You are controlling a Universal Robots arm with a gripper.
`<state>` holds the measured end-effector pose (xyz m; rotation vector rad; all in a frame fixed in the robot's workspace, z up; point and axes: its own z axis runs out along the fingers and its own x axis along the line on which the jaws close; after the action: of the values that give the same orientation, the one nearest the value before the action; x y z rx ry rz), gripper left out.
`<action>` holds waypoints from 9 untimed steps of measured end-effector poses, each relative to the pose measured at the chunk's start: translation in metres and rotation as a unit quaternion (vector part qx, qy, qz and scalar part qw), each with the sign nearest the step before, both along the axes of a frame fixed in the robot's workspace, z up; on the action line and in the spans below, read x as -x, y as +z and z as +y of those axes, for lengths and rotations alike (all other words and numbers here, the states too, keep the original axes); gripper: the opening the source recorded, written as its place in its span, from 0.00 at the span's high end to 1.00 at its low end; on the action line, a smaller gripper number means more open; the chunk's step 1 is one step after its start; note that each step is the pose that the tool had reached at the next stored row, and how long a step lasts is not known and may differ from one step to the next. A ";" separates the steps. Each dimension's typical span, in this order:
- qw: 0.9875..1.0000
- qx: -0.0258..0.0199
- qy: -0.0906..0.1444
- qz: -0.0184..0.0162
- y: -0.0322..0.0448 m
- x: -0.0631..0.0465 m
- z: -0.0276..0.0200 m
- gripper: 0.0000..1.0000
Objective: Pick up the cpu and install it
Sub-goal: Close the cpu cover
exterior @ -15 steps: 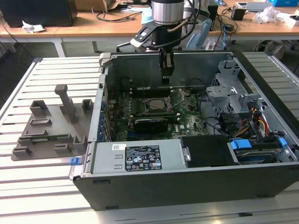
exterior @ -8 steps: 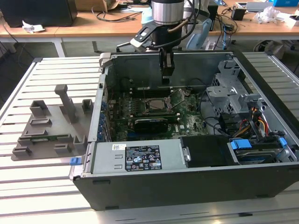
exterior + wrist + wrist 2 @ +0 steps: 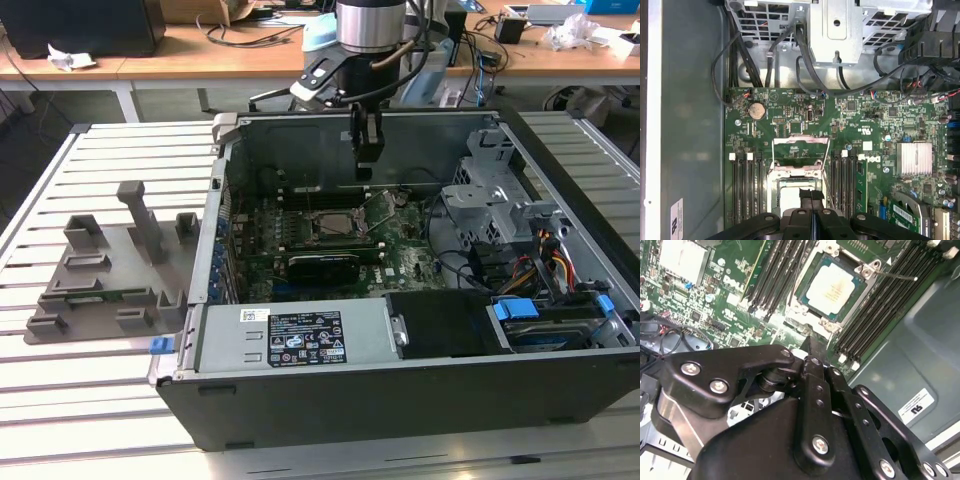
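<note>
The cpu (image 3: 834,286), a square chip with a shiny silver top and a thin green rim, lies flat in the socket on the motherboard (image 3: 400,262) inside the open computer case (image 3: 400,400). In the first wrist view the cpu (image 3: 790,187) is partly hidden behind my fingers, and the socket's metal retention frame (image 3: 800,150) stands flipped open beside it. From the exterior view the cpu (image 3: 330,226) sits mid-board. My gripper (image 3: 367,172) hangs a little above the socket, near the case's back wall, shut with nothing between its fingers (image 3: 805,196). The black fingertips (image 3: 812,352) meet just short of the chip.
Memory slots (image 3: 747,185) flank the socket on both sides. A finned heatsink (image 3: 914,158) stands at the first wrist view's right, and a drive cage with cables (image 3: 490,200) at the exterior view's right. The power supply (image 3: 290,335) lies in front. Grey plastic holder blocks (image 3: 100,275) rest on the slatted table (image 3: 60,400).
</note>
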<state>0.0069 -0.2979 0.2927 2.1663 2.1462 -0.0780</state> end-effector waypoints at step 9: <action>1.000 0.000 0.000 0.001 -0.0010 -0.031 0.0012 0.89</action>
<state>0.0383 -0.2967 0.2917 2.1670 2.1474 -0.0800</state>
